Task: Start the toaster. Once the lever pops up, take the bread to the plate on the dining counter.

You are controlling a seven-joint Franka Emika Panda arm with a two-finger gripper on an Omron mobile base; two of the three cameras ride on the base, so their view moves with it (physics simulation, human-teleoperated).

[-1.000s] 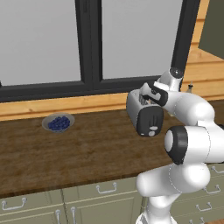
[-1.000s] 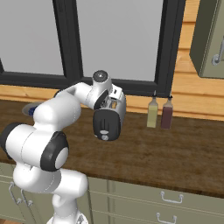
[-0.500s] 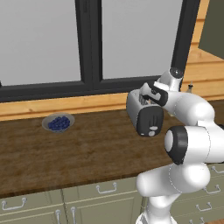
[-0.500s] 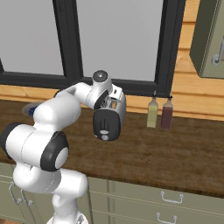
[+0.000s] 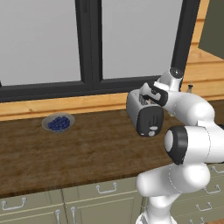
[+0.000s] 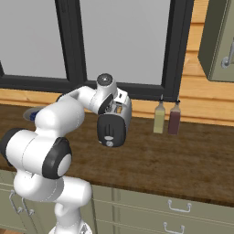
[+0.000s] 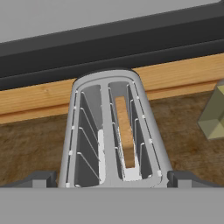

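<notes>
Toaster [image 7: 109,131]: bread [image 7: 124,131] seated in its 3 o'clock slot for toasting; gripper [image 7: 111,178] released, empty, poised directly above.

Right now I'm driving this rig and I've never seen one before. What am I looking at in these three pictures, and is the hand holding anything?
A white robot arm works at a dark wood counter under a window. Two pictures come from cameras behind the arm, left and right; the third looks down from the hand itself. The hand hovers over a silver toaster, fingers spread wide either side, holding nothing. The bread sits down in one slot; the other slot has none. Also on the counter: a bowl of blueberries and two bottles by the window.
</notes>
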